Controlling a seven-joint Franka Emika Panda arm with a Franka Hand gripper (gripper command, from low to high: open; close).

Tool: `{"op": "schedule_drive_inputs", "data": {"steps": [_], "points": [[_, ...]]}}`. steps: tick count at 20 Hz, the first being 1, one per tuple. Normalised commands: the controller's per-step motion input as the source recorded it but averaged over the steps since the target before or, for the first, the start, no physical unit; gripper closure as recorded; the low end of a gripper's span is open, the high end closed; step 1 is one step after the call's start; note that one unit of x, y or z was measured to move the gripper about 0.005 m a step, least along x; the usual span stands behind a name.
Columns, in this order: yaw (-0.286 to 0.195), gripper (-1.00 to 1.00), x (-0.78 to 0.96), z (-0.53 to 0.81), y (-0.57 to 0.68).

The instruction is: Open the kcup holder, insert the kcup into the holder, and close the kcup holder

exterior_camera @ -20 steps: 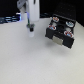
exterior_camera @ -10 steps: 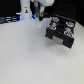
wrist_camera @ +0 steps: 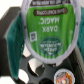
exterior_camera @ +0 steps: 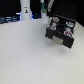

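The tool [wrist_camera: 44, 35] is clenched on the small pod with the green foil lid [wrist_camera: 46, 31], the kcup, whose label fills most of the wrist view; teal-tinted fingers [wrist_camera: 16, 42] press against it on either side. In the exterior view the arm reaches down near the back of the scene, and the tool itself is too blurred there to read.

Beneath the held kcup, the wrist view shows the black boxy drawer unit, the kcup holder [wrist_camera: 35, 70], with its drawer already pulled out and its round slots exposed. One slot further along carries a pod with a pale, red-marked lid [wrist_camera: 62, 76] (so that one is taken). The dark round openings directly under the green lid look empty.

In the exterior view the kcup holder [exterior_camera: 61, 31] sits on the pale tabletop [exterior_camera: 25, 57] toward the exterior view's right, its drawer extended toward the camera, several slots filled. A tall white post with dark marks [exterior_camera: 25, 10] stands well apart, at the back toward the exterior view's left.

The step in hand appears to be insertion. To do it well, I judge the kcup should be centred over one empty opening, kept upright with the lid level, and lowered straight until the rim seats before the fingers let go. A tilted entry risks the rim catching on the slot edge or nudging the neighbouring pod. Closing the drawer is not yet done.
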Motion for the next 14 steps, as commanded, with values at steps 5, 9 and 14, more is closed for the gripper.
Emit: {"op": "schedule_drive_inputs", "data": {"steps": [5, 9, 14], "points": [[0.024, 1.0, 0.08, 0.24, 0.65], [0.036, 1.0, 0.09, 0.15, 0.63], [0.021, 1.0, 0.08, 0.02, 0.37]]}}
